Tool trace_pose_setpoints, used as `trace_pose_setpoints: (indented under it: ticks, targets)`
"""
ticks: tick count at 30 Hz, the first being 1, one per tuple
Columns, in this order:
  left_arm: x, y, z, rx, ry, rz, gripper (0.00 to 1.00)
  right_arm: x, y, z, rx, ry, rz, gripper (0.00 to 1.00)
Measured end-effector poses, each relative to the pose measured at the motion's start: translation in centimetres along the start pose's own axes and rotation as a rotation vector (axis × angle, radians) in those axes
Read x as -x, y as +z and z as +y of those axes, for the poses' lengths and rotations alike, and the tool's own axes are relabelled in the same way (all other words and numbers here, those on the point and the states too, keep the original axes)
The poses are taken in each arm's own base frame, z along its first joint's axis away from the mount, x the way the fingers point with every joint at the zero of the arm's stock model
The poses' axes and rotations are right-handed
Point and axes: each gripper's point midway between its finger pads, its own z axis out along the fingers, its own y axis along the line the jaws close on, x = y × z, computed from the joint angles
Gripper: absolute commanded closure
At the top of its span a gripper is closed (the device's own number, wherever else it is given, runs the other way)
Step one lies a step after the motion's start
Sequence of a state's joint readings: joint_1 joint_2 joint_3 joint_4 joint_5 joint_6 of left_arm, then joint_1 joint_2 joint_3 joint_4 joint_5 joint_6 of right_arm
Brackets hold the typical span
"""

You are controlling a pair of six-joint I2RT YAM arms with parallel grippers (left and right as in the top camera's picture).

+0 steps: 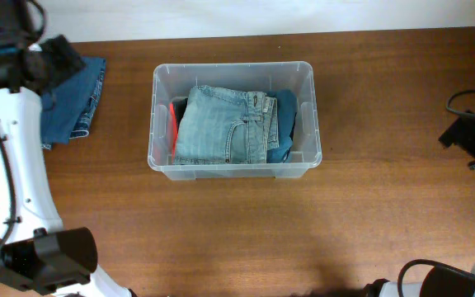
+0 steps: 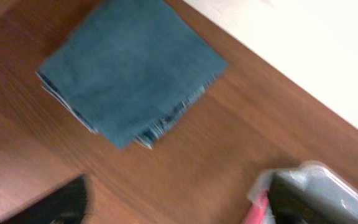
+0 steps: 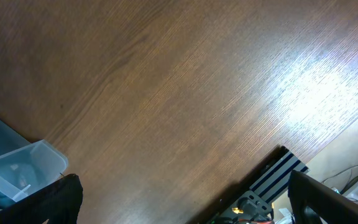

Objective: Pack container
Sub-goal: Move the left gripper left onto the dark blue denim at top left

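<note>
The clear plastic container (image 1: 233,165) stands at the table's middle, holding folded light-blue jeans (image 1: 225,124), a darker blue garment (image 1: 285,124) and something red at its left end. A folded dark-blue denim piece (image 1: 77,103) lies on the table at the far left; it also shows in the left wrist view (image 2: 126,68). My left gripper (image 2: 179,202) is open and empty, above the table between that denim piece and the container's corner (image 2: 328,186). My right gripper (image 3: 185,199) is open and empty at the table's right edge, with the container's corner (image 3: 23,162) at the lower left.
The table's far edge meets a white wall (image 2: 303,50). A striped metal bracket with wiring (image 3: 278,177) sits at the table's near edge. Black cables (image 1: 468,103) lie at the right.
</note>
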State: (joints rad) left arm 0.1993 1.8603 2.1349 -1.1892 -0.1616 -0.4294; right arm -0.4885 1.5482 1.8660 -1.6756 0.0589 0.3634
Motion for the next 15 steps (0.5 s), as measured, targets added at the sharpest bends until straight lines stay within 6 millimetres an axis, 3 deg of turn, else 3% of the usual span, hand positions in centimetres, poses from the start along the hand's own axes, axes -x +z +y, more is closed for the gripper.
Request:
trace_pose_setpoints:
  ticks: [2,6,10,15]
  targets:
    - [0.9,1.5,1.3,0.022,-0.045,-0.010,0.99,0.0,0.0,0.0,0.000,-0.001,0.000,0.02]
    - [2.2,5.8,1.7,0.033,-0.071,-0.026,0.99,0.0,0.0,0.0,0.000,0.000,0.000,0.02]
    - [2.3,11.7,1.1,0.042,-0.072,-0.029,0.99,0.0,0.0,0.0,0.000,0.000,0.001,0.01]
    - [-0.7,18.3,3.3,0.167,-0.055,0.055,0.99,0.0,0.0,0.0,0.000,0.000,0.000,0.02]
